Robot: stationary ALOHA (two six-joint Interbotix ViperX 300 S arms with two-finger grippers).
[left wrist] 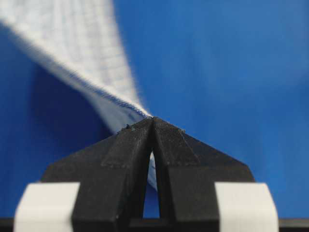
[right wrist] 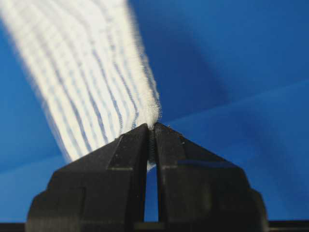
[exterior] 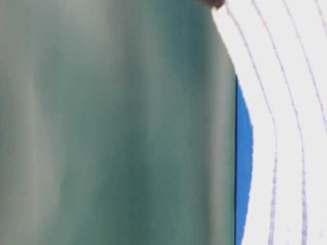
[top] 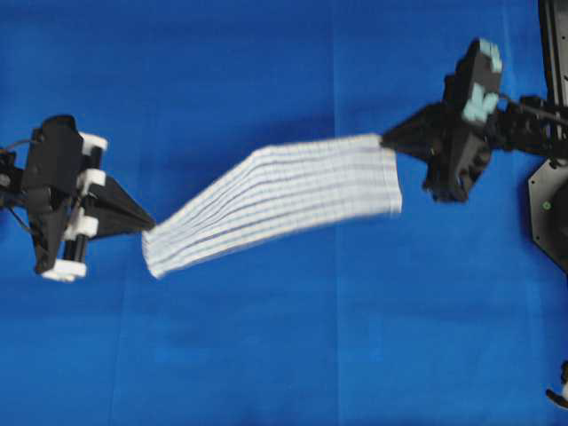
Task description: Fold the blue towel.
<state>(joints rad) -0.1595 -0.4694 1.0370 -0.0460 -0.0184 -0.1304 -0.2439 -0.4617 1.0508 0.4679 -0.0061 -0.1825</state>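
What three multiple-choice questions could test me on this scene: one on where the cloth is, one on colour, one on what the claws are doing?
1. Where is the blue towel?
A. Lying flat on the table
B. Stretched between both grippers
C. Bunched in one gripper

2. What colour is the sheet covering the table?
A. Green
B. White
C. Solid blue

3. How are the left gripper and right gripper?
A. Both shut on the towel
B. Both open
C. One open

Answers: B, the overhead view shows each gripper pinching a corner; C, blue surrounds the towel; A, wrist views show closed jaws pinching cloth.
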